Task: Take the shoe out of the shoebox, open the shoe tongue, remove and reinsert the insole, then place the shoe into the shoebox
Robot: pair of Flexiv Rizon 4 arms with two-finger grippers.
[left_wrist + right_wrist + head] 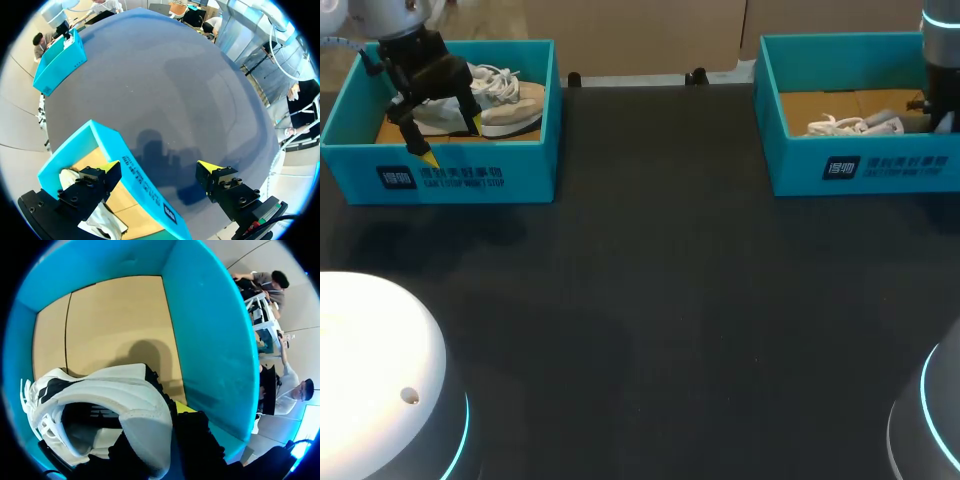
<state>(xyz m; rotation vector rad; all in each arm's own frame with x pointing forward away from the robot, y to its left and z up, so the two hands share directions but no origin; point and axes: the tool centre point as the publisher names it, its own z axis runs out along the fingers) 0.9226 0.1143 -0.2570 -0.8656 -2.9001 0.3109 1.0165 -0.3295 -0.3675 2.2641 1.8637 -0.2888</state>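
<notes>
A beige and white shoe point(500, 100) lies in the teal shoebox point(450, 170) at the back left. My left gripper point(450, 142) hangs open above that box's front wall point(145, 182), one finger over the box and one finger outside over the table. A white shoe point(850, 125) with black trim lies in the second teal shoebox point(860, 165) at the back right. My right gripper point(160, 425) is down in that box, shut on the heel of the white shoe point(110, 395). One yellow tip shows outside the heel; the other finger is hidden.
The dark table point(660, 300) stretches between the two boxes. The right box point(57, 62) shows far ahead of my left gripper. Cardboard lines the floor of the right box point(115, 325).
</notes>
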